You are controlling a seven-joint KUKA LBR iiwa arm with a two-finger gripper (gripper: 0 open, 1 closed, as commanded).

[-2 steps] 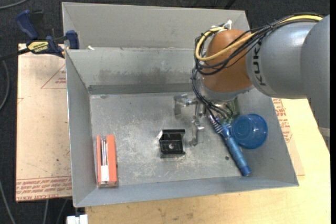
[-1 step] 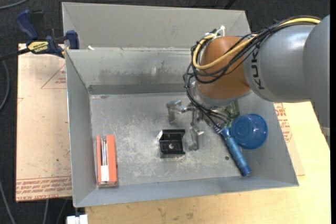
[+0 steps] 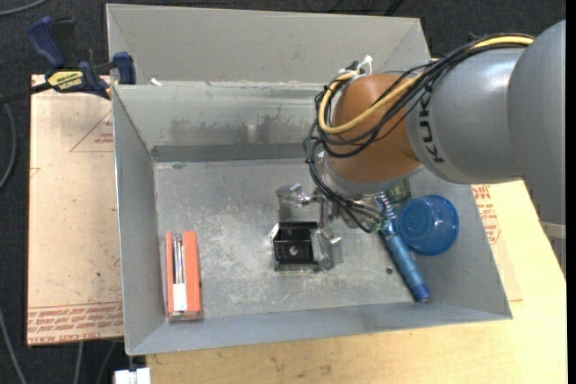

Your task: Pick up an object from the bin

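My gripper [image 3: 312, 222] hangs low over the middle of the bin floor, under the orange wrist cover. Right beneath it, touching or nearly touching its metal parts, lies a small black square block [image 3: 294, 249] with a pale spot on its top face. To the right, a round blue cup lies toward the right wall, beside a brush with its blue handle [image 3: 407, 265] pointing to the front. Something green [image 3: 397, 192] peeks out from under the wrist beside the brush.
A flat orange and white box [image 3: 183, 275] lies lengthwise near the front left corner, far from the gripper. The arm and its cables cover the bin's right rear part.
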